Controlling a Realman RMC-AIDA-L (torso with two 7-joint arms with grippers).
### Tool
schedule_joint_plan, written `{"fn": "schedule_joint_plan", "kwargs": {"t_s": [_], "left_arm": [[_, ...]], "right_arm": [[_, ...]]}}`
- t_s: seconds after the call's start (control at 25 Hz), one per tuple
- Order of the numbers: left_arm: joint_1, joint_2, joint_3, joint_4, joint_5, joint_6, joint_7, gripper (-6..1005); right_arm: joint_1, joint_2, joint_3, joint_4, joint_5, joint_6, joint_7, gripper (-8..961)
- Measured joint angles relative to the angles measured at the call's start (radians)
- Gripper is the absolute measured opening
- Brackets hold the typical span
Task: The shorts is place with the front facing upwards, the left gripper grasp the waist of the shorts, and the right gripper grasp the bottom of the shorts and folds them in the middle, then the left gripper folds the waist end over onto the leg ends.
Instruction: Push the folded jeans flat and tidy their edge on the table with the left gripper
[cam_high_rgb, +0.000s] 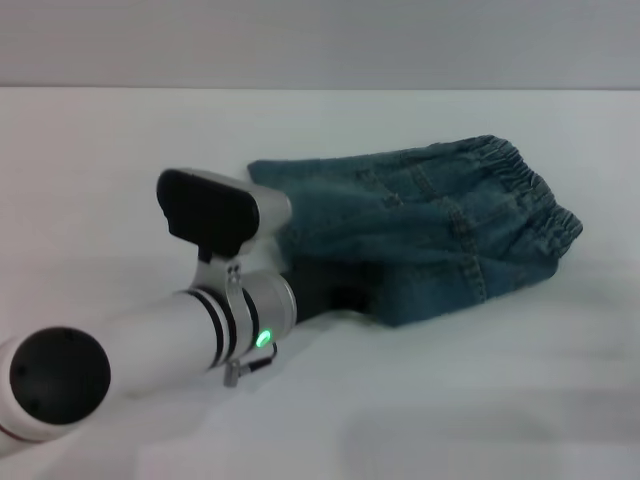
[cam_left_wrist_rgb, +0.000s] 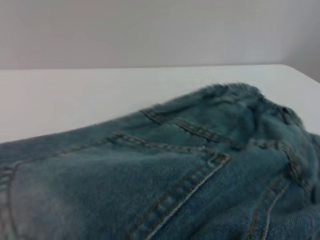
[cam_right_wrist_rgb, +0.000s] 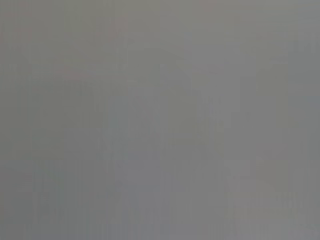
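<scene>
Table (cam_high_rgb: 100, 170): a wide white surface running back to a grey wall; it carries the shorts a little right of the middle of the head view.
Shorts (cam_high_rgb: 420, 230): blue-green denim, folded into a doubled bundle lying flat on the table; an upper layer rests over a lower one, whose edge shows along the near right side; up close, the left wrist view shows orange seams and pocket stitching across the cloth.
Waist (cam_high_rgb: 520, 185): the puckered elastic band sits at the far right end of the bundle, curving down toward the near right corner; in the left wrist view it is the ruffled ridge at the far end of the denim.
Left arm: white and cylindrical with black bands and a green light, reaching in from the near left corner of the table toward the left end of the shorts.
Left claw (cam_high_rgb: 335, 290): low at the near left edge of the shorts, its tip in view over the cloth; blurred there, so I cannot tell how far it is open or whether it has any hold.
Right claw: nowhere in sight; the right wrist view gives only a flat grey blank.
</scene>
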Motion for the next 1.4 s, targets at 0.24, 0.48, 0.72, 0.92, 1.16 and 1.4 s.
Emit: {"fn": "schedule_joint_plan", "kwargs": {"t_s": [0.24, 0.48, 0.72, 0.92, 1.16, 1.4], "left_arm": [[-0.036, 0.002, -0.064, 0.047, 0.006, 0.001, 0.003, 14], [-0.075, 0.005, -0.100, 0.080, 0.007, -0.003, 0.011, 19], [-0.081, 0.003, -0.103, 0.096, 0.007, 0.006, 0.014, 23], [-0.006, 0.008, -0.104, 0.012, 0.008, -0.002, 0.015, 27], [0.174, 0.009, -0.114, -0.155, 0.083, 0.042, 0.023, 31], [0.292, 0.008, -0.099, -0.209, 0.217, 0.305, 0.026, 36]], "right_arm": [[-0.008, 0.000, -0.006, 0.002, 0.000, 0.000, 0.000, 9], [-0.009, 0.002, -0.008, 0.002, 0.000, 0.000, 0.000, 14], [-0.008, 0.003, -0.020, 0.002, -0.001, 0.009, 0.000, 20], [-0.004, 0.003, -0.026, 0.000, -0.003, 0.013, 0.000, 24], [0.001, 0.002, -0.034, -0.004, -0.004, 0.014, -0.006, 30], [0.005, 0.002, -0.025, -0.010, -0.004, 0.004, -0.010, 35]]}}
